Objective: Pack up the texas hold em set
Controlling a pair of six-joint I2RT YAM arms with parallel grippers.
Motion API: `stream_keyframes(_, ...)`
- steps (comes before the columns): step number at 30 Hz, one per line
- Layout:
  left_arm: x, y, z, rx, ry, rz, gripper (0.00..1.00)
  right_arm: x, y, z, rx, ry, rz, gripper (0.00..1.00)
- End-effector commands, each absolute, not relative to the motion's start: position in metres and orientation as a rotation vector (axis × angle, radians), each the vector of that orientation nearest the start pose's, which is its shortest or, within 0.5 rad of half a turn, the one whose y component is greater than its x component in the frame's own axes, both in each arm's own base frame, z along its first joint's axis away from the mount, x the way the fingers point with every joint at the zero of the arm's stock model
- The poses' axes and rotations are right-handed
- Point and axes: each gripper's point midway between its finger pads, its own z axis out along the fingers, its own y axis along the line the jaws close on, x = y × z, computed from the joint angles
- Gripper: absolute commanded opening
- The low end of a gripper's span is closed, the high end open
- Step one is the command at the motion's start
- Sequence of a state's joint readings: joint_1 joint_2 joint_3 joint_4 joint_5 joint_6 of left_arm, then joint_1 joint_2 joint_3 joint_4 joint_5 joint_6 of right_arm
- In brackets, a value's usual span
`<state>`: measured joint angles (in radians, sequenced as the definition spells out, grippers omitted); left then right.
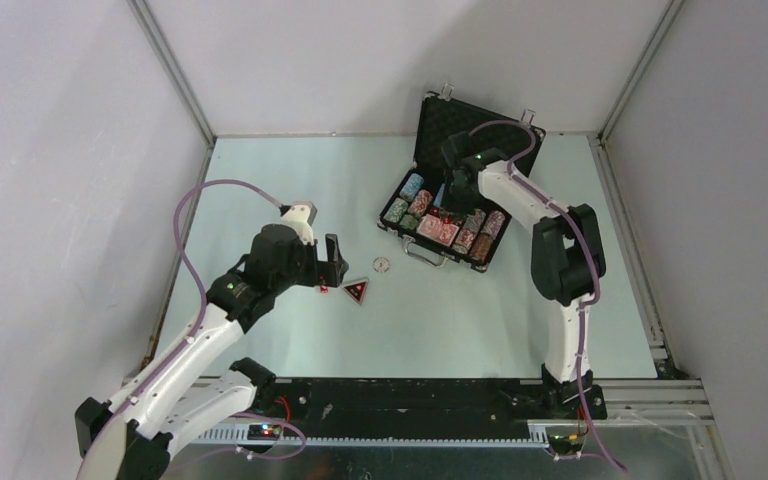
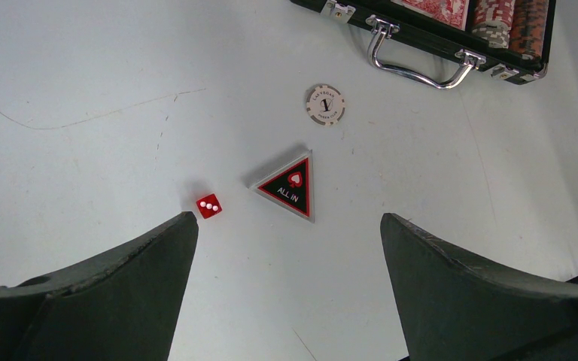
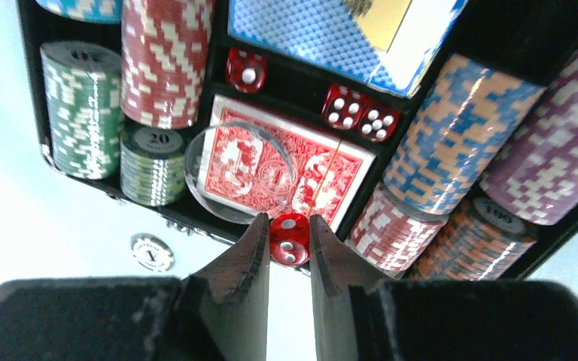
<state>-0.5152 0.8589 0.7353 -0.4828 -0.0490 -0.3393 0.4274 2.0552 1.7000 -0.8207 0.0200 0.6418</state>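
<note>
The black briefcase (image 1: 430,120) lies open at the back right, with chip stacks (image 3: 164,56), a red deck (image 3: 312,177), a blue deck (image 3: 331,30) and three red dice (image 3: 360,113) inside. My right gripper (image 3: 289,237) is shut on a red die (image 3: 289,239) above the case. A clear round disc (image 3: 196,180) lies on the red deck. My left gripper (image 2: 286,226) is open above the table. Just ahead of it lie another red die (image 2: 209,205), the black "ALL IN" triangle (image 2: 290,186) and a white chip (image 2: 325,104).
The case's silver handle (image 2: 414,68) faces the loose pieces. White walls with metal frame posts enclose the table on three sides. A black rail runs along the near edge (image 1: 410,395).
</note>
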Motion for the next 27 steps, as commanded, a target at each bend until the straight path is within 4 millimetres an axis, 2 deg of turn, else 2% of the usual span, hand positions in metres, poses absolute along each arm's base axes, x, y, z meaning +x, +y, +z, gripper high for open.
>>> stream_keyframes(1, 0.246, -0.146, 0.183, 0.187, 2.16, -0.432, 0.98, 0.437, 0.2, 0.098, 0.373, 2.675, 0.273, 0.15)
stream_keyframes(6, 0.246, -0.146, 0.183, 0.188, 2.162, -0.433, 0.98, 0.463, 0.203, 0.094, 0.515, 2.606, 0.298, 0.15)
stream_keyframes(11, 0.246, -0.143, 0.183, 0.185, 2.161, -0.418, 0.98, 0.477, 0.211, 0.084, 0.595, 2.578, 0.336, 0.15)
stream_keyframes(18, 0.245, -0.141, 0.182, 0.187, 2.165, -0.405, 0.98, 0.484, 0.211, 0.066, 0.62, 2.596, 0.318, 0.14)
stream_keyframes(27, 0.246, -0.141, 0.181, 0.193, 2.167, -0.403, 0.98, 0.48, 0.202, 0.056, 0.673, 2.603, 0.245, 0.18)
